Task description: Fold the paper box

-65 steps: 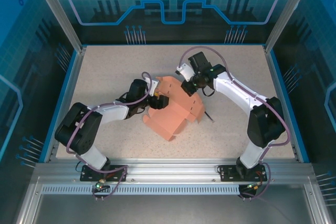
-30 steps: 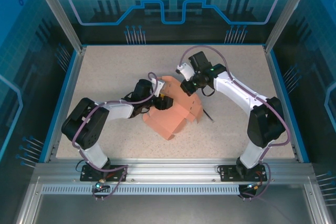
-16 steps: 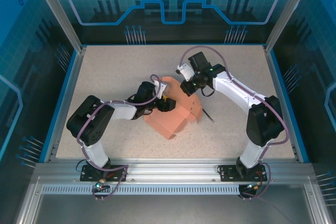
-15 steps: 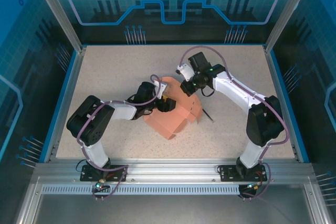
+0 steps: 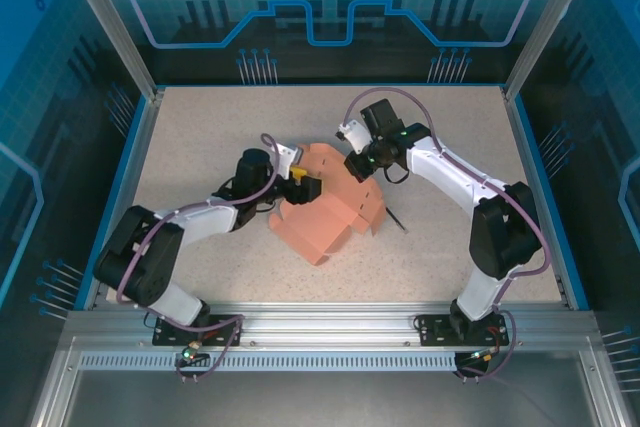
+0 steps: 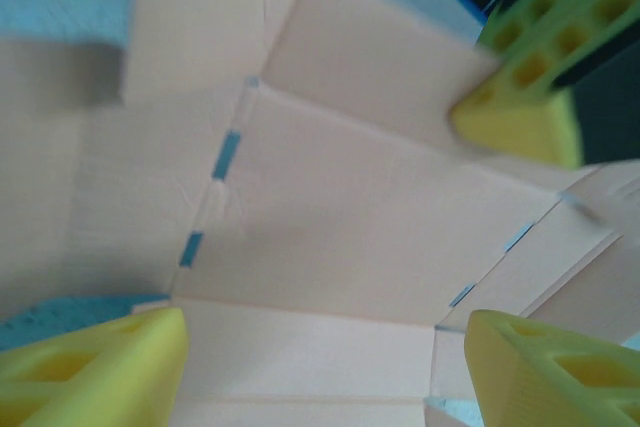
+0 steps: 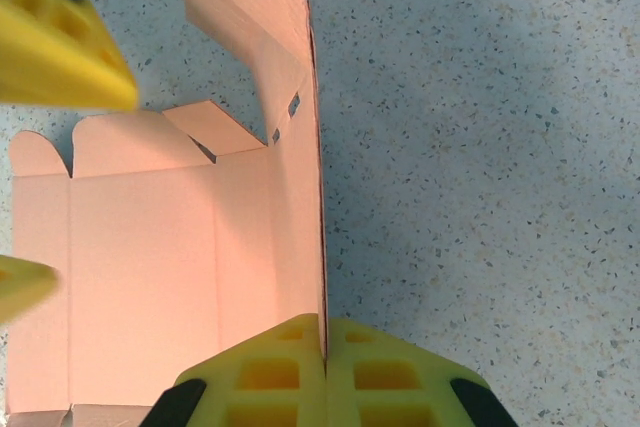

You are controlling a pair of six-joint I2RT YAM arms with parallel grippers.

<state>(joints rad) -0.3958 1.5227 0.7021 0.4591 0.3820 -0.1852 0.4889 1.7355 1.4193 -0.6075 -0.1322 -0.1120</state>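
Note:
The paper box (image 5: pixel 325 212) is a salmon-pink die-cut sheet, partly folded, lying mid-table. My right gripper (image 5: pixel 356 163) stands at its far edge, shut on an upright flap; in the right wrist view the yellow fingers (image 7: pixel 270 372) pinch that thin edge of the paper box (image 7: pixel 150 257). My left gripper (image 5: pixel 300 181) is at the sheet's left side, open. In the left wrist view its fingertips (image 6: pixel 95 357) stand wide apart over a creased panel of the paper box (image 6: pixel 340 217), holding nothing.
A thin dark stick (image 5: pixel 398 219) lies on the speckled table (image 5: pixel 200 137) just right of the sheet. Blue-edged walls and metal posts ring the table. The right gripper's yellow finger (image 6: pixel 525 87) shows at the top right of the left wrist view.
The left arm has drawn back to the left and its jaws have spread wider. The sheet has shifted a little toward the left. The right gripper has kept its pinch.

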